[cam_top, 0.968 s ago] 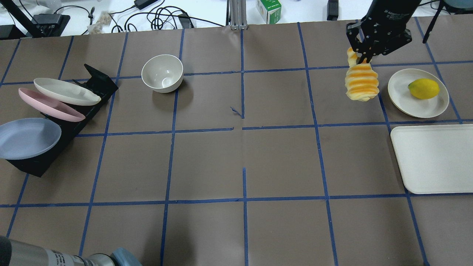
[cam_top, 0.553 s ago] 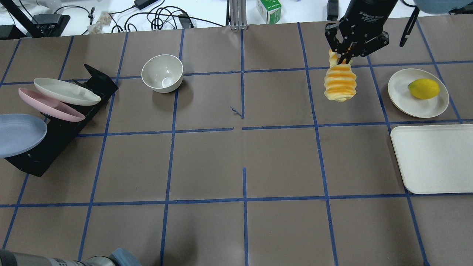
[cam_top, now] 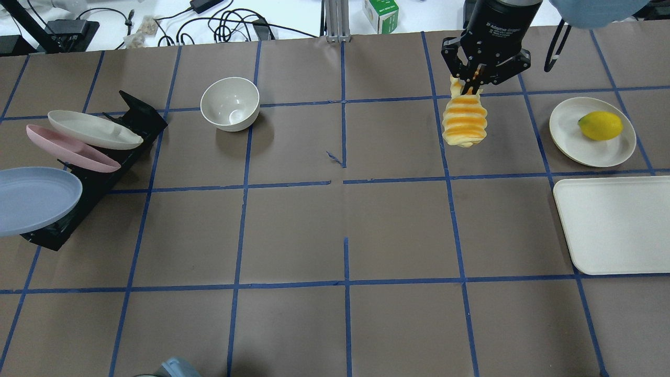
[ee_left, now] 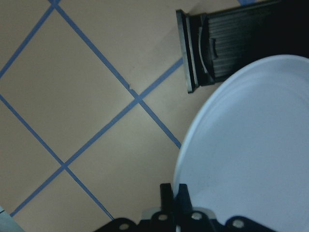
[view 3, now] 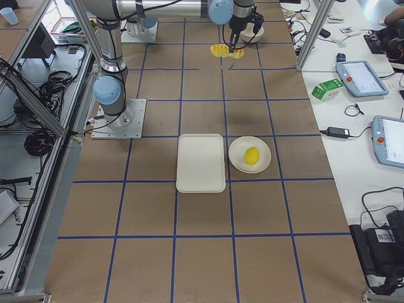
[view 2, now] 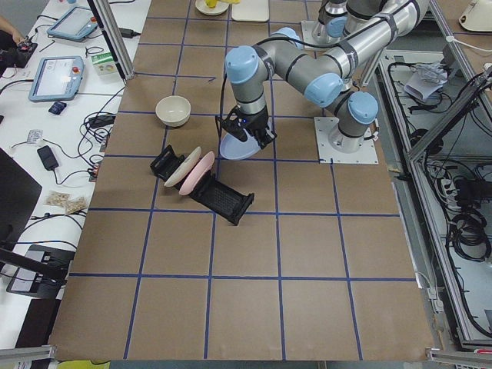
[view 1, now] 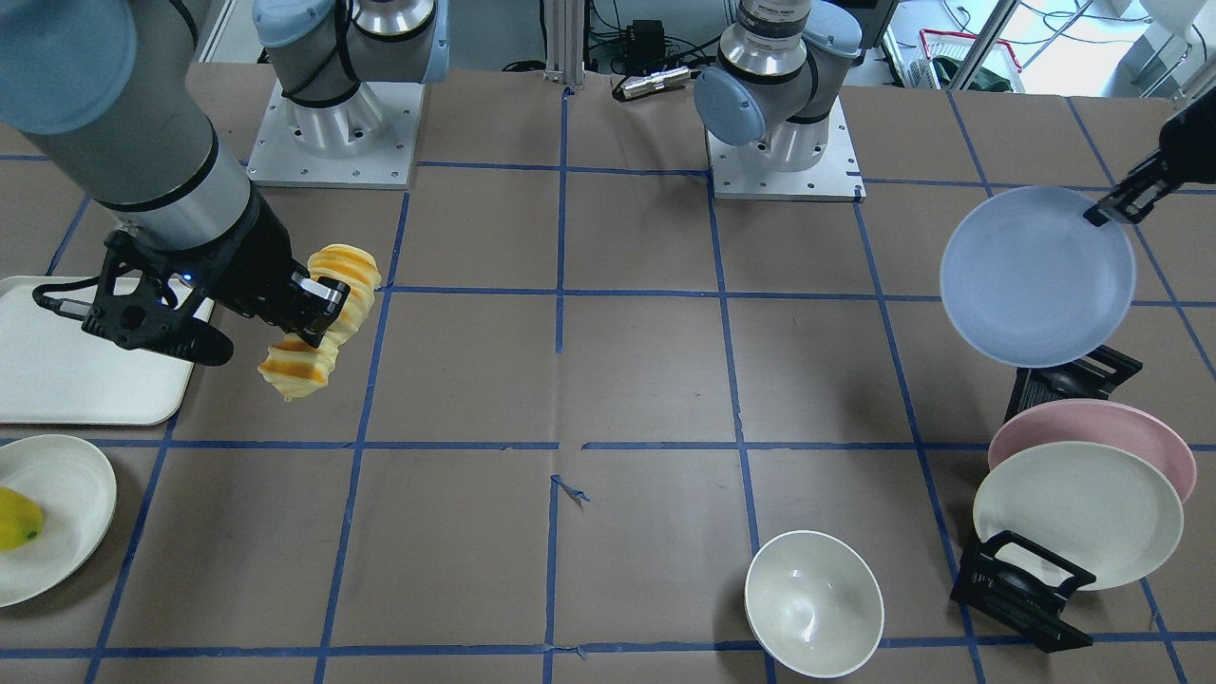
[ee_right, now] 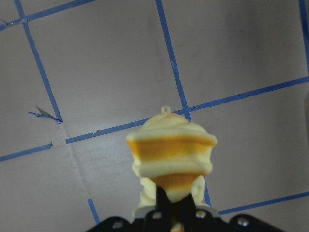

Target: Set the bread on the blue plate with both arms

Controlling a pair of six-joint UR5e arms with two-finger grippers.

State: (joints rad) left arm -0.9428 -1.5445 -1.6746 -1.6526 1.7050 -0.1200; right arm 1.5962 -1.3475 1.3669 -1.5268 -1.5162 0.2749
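Note:
My right gripper [cam_top: 471, 88] is shut on the middle of the bread [cam_top: 463, 125], a yellow-orange ridged loaf that hangs down from it above the table at the far right. The bread also shows in the front view [view 1: 318, 328] and the right wrist view [ee_right: 170, 150]. My left gripper [view 1: 1102, 211] is shut on the rim of the blue plate [view 1: 1035, 275] and holds it tilted in the air above the near end of the black rack. The left wrist view shows the fingers [ee_left: 169, 195] pinching the plate's edge [ee_left: 251, 154]. In the overhead view the blue plate [cam_top: 31, 201] is at the left edge, and the left gripper is out of frame.
A black rack [cam_top: 104, 173] holds a pink plate [cam_top: 70, 149] and a cream plate [cam_top: 94, 130]. A cream bowl [cam_top: 230, 103] stands to the rack's right. A cream plate [cam_top: 576, 136] with a yellow lemon [cam_top: 600, 125] and a white tray [cam_top: 615, 225] lie at the right.
My right gripper has carried the bread to the left, toward the table's middle. The blue plate has been lifted higher over the rack's end.

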